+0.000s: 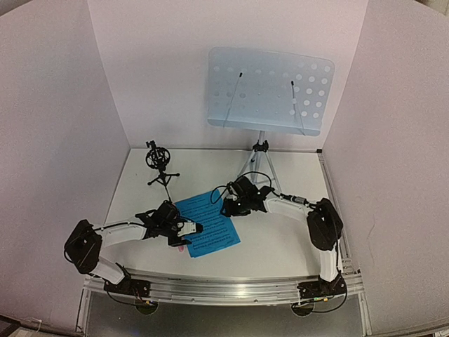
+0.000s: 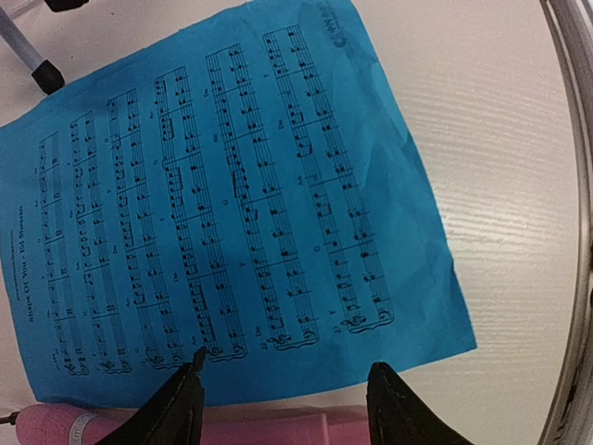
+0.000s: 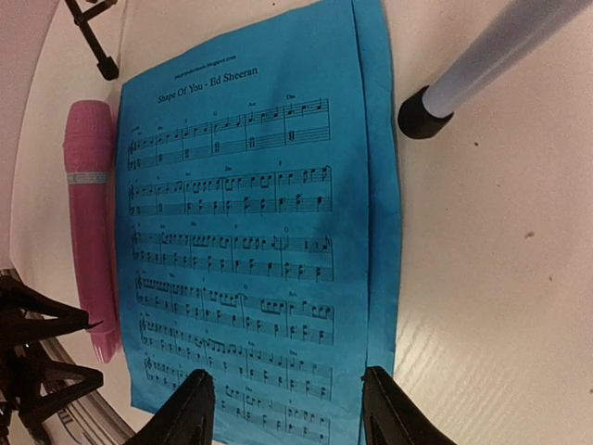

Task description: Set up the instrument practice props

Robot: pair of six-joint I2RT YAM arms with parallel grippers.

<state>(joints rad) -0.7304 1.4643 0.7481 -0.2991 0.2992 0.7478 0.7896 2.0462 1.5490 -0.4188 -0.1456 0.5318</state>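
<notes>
Two bright blue sheet-music pages (image 1: pixel 208 225) lie stacked flat on the table; the lower one shows as a strip (image 3: pixel 380 185) beside the top page (image 3: pixel 250 213). The pink microphone (image 3: pixel 90 222) lies along the pages' left edge, also at the bottom of the left wrist view (image 2: pixel 269 428). My left gripper (image 2: pixel 287 371) is open, over the pages' (image 2: pixel 232 204) left edge and the microphone. My right gripper (image 3: pixel 287 380) is open over the pages' right edge. The pale-blue music stand (image 1: pixel 270 90) stands on its silver tripod (image 1: pixel 258 165) at the back. The black mic holder (image 1: pixel 160 163) stands empty at back left.
A tripod foot (image 3: pixel 422 116) rests just right of the pages, close to my right gripper (image 1: pixel 228 206). A mic holder leg (image 3: pixel 93 37) is near the microphone's far end. White walls enclose the table on three sides. A metal rail (image 1: pixel 224 284) runs along the near edge.
</notes>
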